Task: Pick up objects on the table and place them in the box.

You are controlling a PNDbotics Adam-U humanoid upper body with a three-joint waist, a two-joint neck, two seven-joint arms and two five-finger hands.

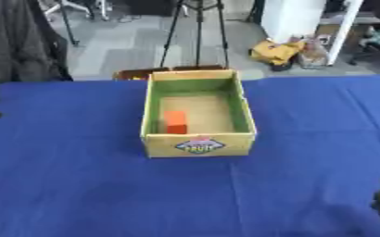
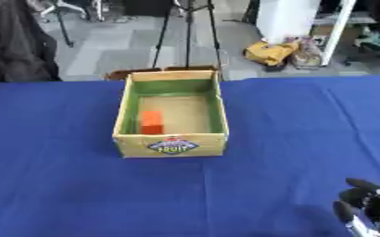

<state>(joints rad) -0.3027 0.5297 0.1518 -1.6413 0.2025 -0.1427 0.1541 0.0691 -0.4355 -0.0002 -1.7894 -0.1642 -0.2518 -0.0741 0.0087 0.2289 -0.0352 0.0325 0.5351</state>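
Inside the box [image 1: 198,144], well apart from the empty, curl-fingered right hand [image 2: 370,203], lies an orange block [image 1: 175,122].

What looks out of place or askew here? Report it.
Nothing stands out. The cardboard box sits upright and square on the blue tablecloth, undamaged, with an orange block lying inside near its left wall. The right hand rests at the lower right corner, holding nothing.

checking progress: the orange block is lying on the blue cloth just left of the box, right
Not quite: the orange block is inside the box, against its left wall, not on the blue cloth. The left eye view shows it.
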